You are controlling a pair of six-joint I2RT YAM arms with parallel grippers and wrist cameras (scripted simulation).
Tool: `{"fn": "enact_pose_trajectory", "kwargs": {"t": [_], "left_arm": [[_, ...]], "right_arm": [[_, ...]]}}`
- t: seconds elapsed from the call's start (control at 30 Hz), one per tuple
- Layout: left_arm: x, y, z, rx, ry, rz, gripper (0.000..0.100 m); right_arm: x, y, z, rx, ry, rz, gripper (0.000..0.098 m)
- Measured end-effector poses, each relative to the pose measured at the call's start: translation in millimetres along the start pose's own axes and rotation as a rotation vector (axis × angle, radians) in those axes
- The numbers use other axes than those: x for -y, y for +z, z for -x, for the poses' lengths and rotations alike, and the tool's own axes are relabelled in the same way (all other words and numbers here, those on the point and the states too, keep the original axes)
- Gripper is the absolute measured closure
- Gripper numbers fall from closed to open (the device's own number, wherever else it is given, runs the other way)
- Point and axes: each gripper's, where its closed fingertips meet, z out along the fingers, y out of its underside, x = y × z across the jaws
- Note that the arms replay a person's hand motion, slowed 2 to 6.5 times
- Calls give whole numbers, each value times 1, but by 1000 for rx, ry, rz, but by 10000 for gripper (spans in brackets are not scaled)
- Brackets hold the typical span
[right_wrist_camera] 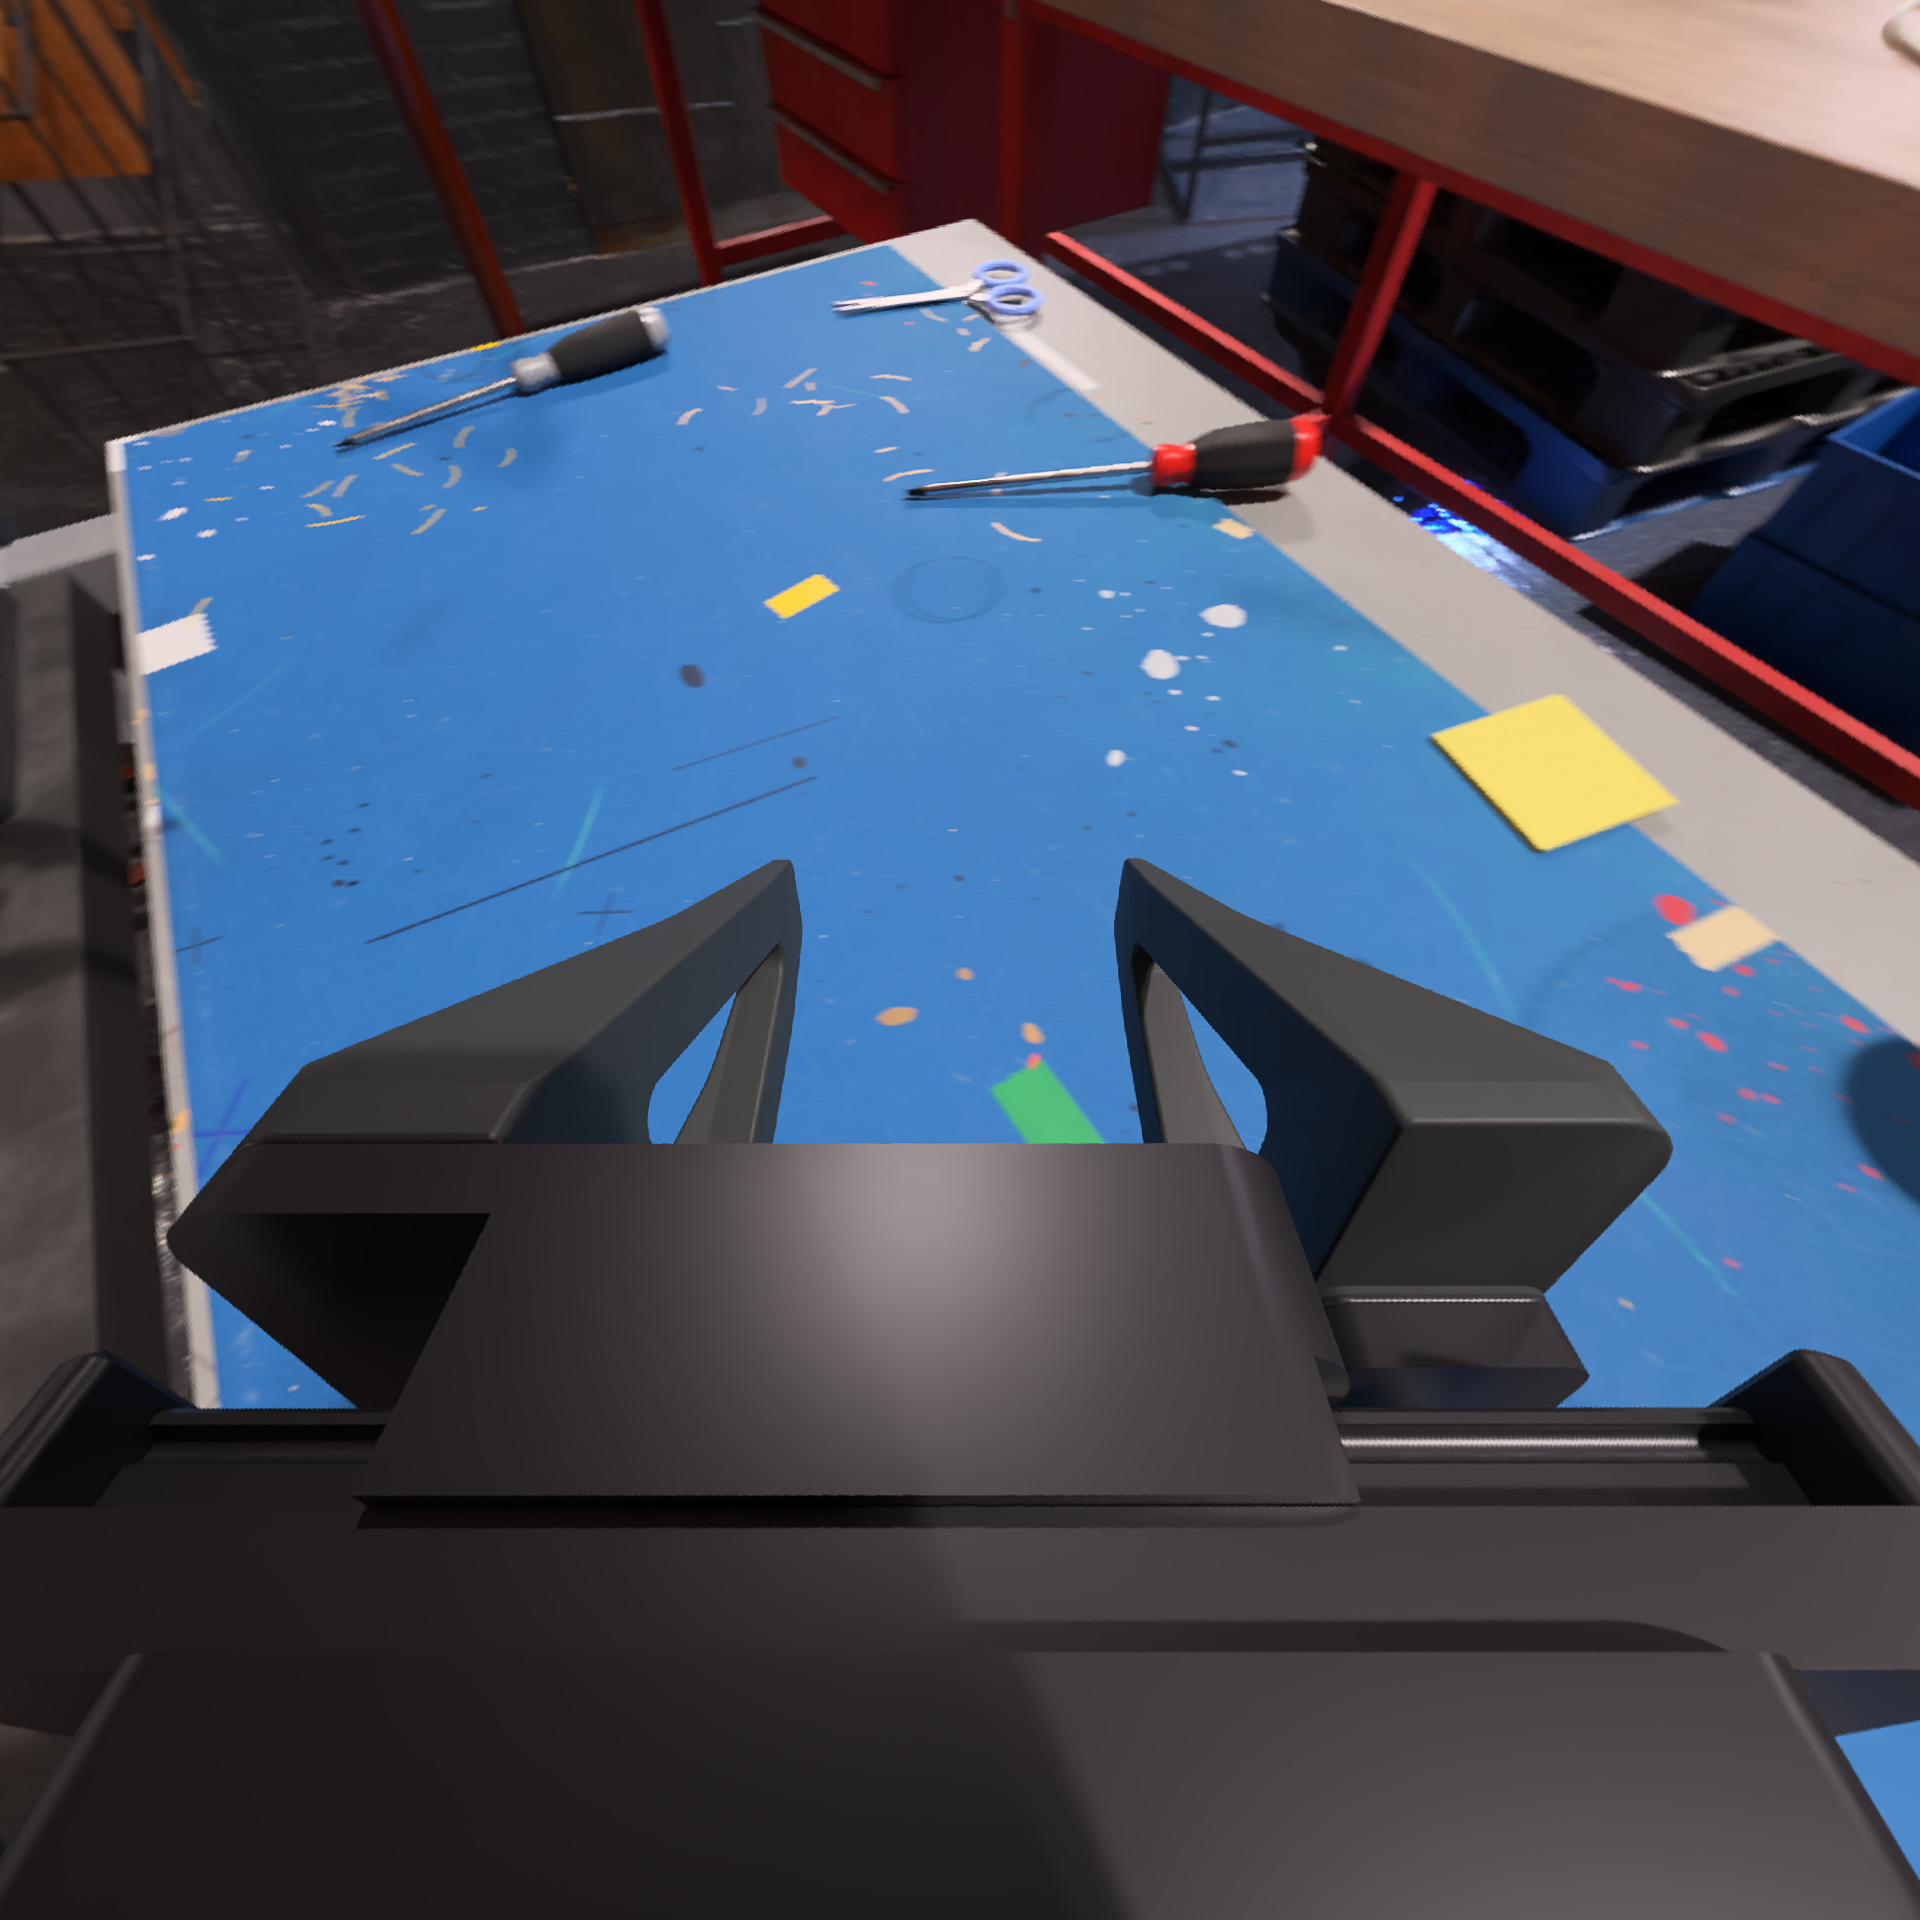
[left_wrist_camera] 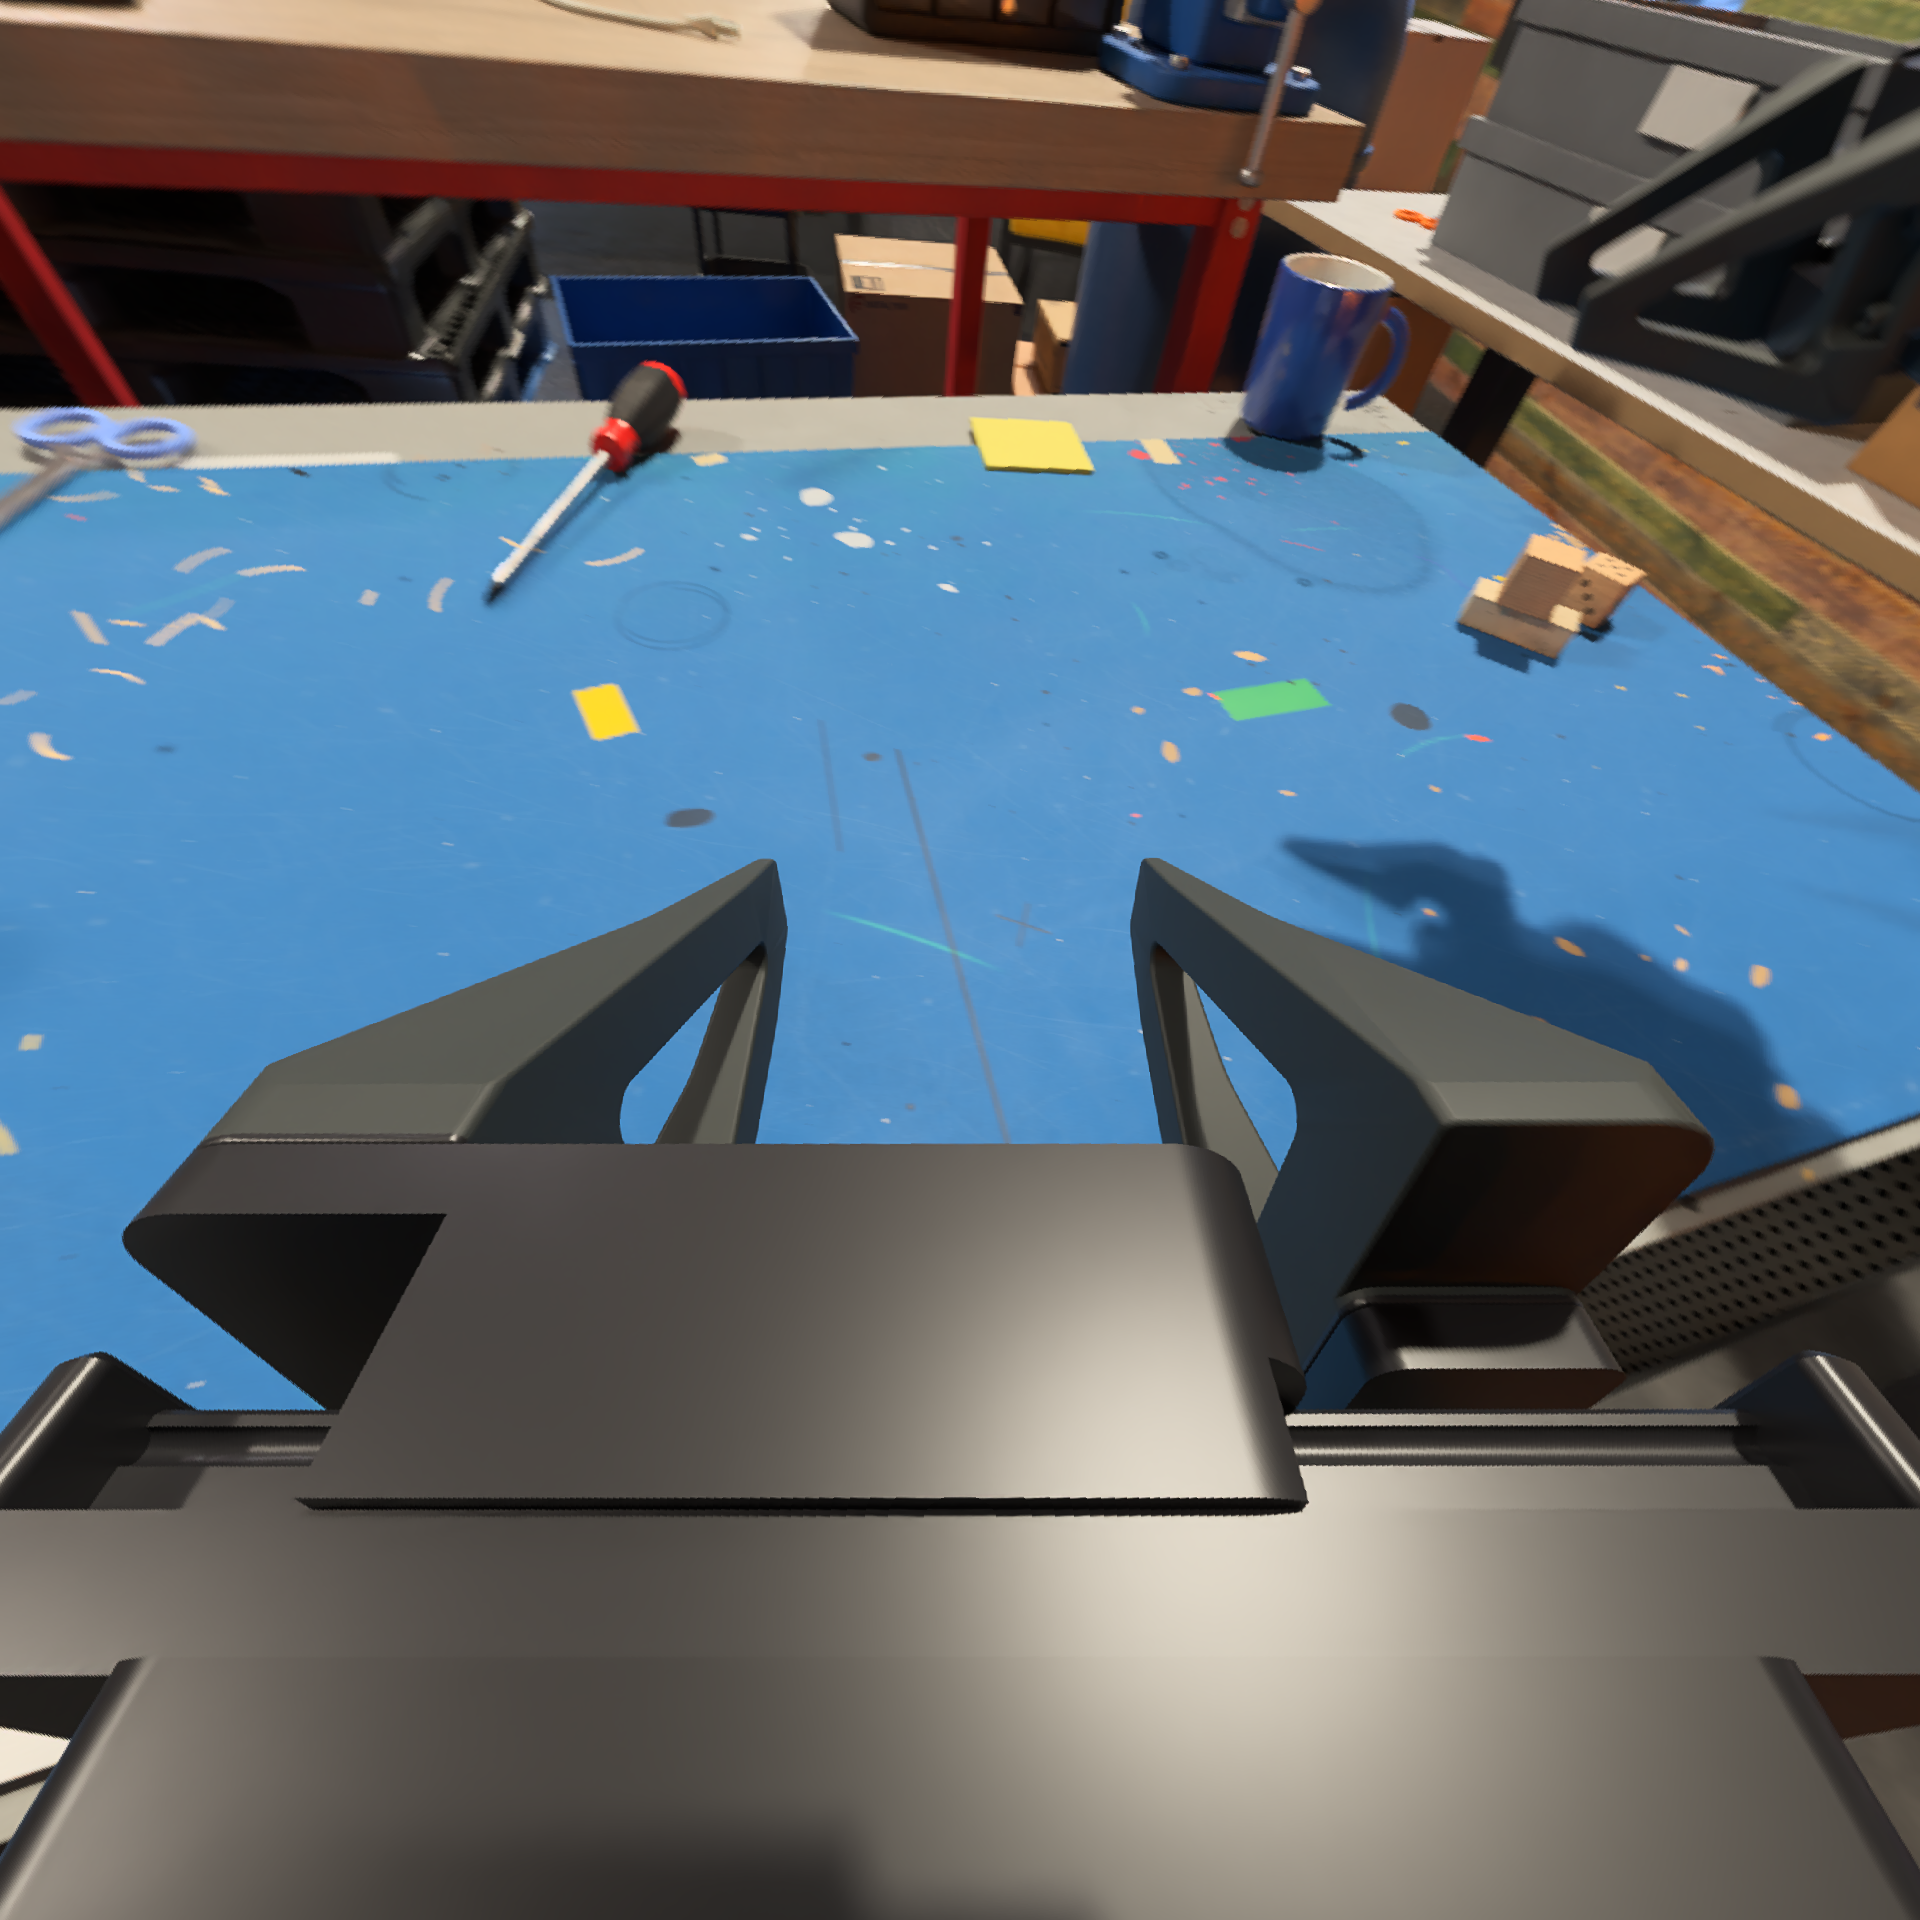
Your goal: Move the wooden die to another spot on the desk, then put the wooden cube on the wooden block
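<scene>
- Left gripper [left_wrist_camera: 956,894]: jaws spread apart, empty, above the blue desk [left_wrist_camera: 935,675].
- Right gripper [right_wrist_camera: 956,894]: jaws spread, empty.
- Wooden cube [left_wrist_camera: 1548,584] on wooden block [left_wrist_camera: 1512,621], touching wooden die [left_wrist_camera: 1605,587], near the desk's right edge.

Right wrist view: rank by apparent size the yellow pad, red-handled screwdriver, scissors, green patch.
1. Red-handled screwdriver, longest.
2. Yellow pad, nearer the camera; order versus the screwdriver unsure.
3. Scissors, farthest.
4. Green patch, partly hidden by the gripper's body.
</scene>
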Motion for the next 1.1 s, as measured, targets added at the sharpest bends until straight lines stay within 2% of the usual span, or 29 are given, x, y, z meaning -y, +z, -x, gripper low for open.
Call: {"fn": "enact_pose_trajectory", "kwargs": {"t": [0.17,0.33,0.63,0.9,1.1], "left_arm": [[16,-6,32,84,34,-3,455],[24,-8,63,145,16,36,447],[31,-4,102,186,-66,111,419],[38,14,120,161,-27,153,415],[33,34,137,172,-13,252,409]], "right_arm": [[-12,14,40,91,-2,7,456],[-25,24,61,117,-30,31,451],[-38,35,75,128,-62,81,446],[-43,34,83,149,-74,85,446],[-50,33,86,153,-92,92,448]]}}
